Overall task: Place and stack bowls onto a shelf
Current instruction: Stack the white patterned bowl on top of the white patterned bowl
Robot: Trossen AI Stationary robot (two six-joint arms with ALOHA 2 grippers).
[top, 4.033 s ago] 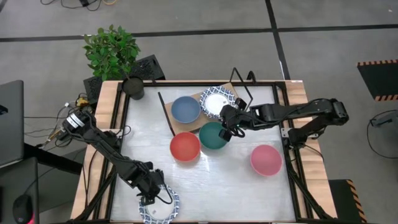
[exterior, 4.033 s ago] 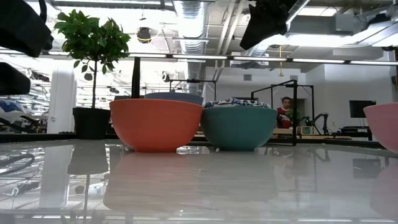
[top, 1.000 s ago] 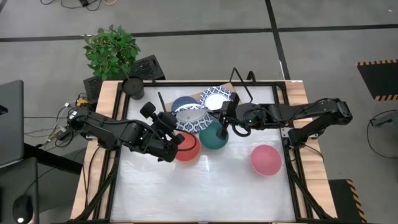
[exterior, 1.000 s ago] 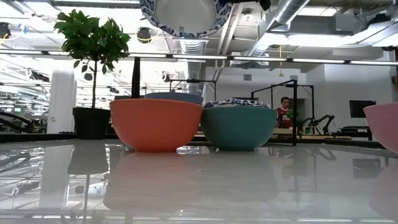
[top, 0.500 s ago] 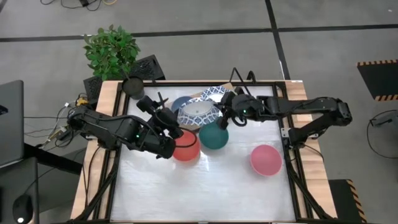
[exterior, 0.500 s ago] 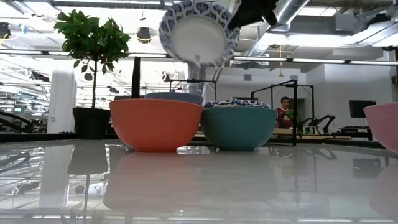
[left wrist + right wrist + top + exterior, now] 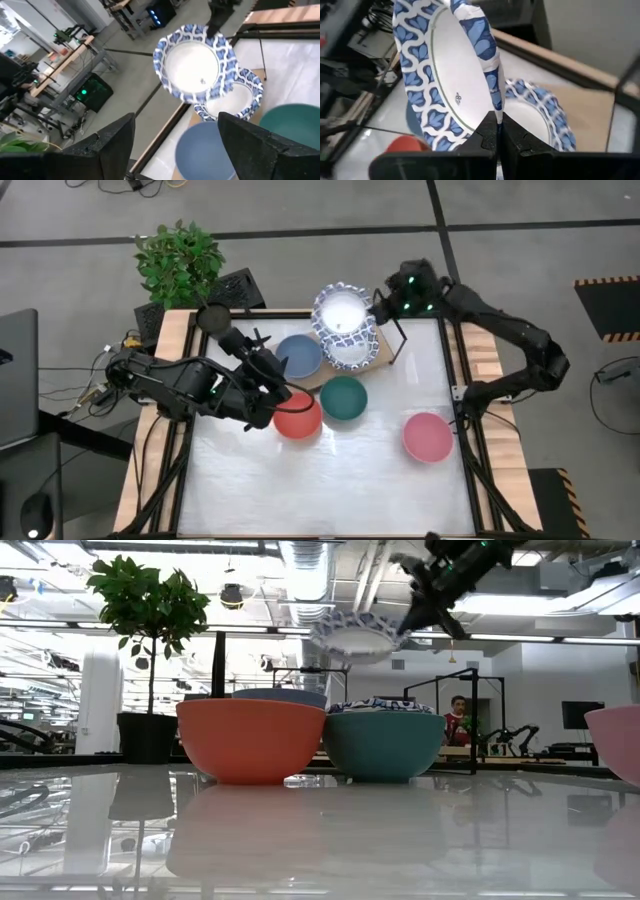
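High view, from the left: my left arm reaches across the white surface [image 7: 340, 480], and its fingers [image 7: 268, 372] hang spread and empty high above the near edge of the round plain blue bowl [image 7: 298, 356], beside the round plain red bowl [image 7: 298, 418]. The left wrist view shows those two dark fingers [image 7: 112, 142] set wide apart with nothing between them.

The blue bowl sits on the light-brown wooden shelf board [image 7: 322, 377] at the back of the surface. Next to it on the board rests a white bowl with a blue leaf-patterned rim [image 7: 352, 350], upright, its white inside showing. The round plain green bowl [image 7: 343, 398] stands on the surface just in front of the shelf, close beside the red one. The round plain pink bowl [image 7: 428, 436] sits well apart, toward the right edge.

My right fingers [image 7: 378, 305] are pressed together on the rim of a second white bowl with the same blue pattern [image 7: 340, 312], pinching it at its edge. That bowl is held in the air, tilted, above the back of the shelf and partly over the patterned bowl resting there. In the right wrist view the pinched rim disappears between my fingers [image 7: 487, 132].
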